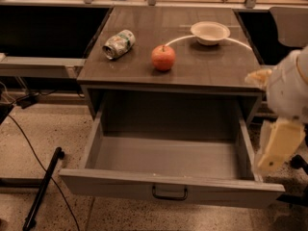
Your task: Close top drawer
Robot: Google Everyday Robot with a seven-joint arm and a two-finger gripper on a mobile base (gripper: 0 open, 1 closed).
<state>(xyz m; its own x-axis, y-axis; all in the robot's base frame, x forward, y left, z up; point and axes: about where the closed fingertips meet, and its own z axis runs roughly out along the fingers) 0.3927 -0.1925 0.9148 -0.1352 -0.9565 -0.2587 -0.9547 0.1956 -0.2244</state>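
Observation:
The top drawer (168,189) is pulled far out of the grey cabinet. It is empty, with a small dark bail handle (169,193) at the centre of its front. My gripper (278,148) shows as a pale cream part under the white arm (288,88) at the right edge of the camera view. It hangs just outside the drawer's right side wall, near the front corner. I cannot tell whether it touches the drawer.
On the cabinet top (211,66) lie a crushed can (118,44), a red apple (163,57) and a white bowl (210,32). A dark pole and cables (41,189) lie on the speckled floor at the left. Low shelving stands on both sides.

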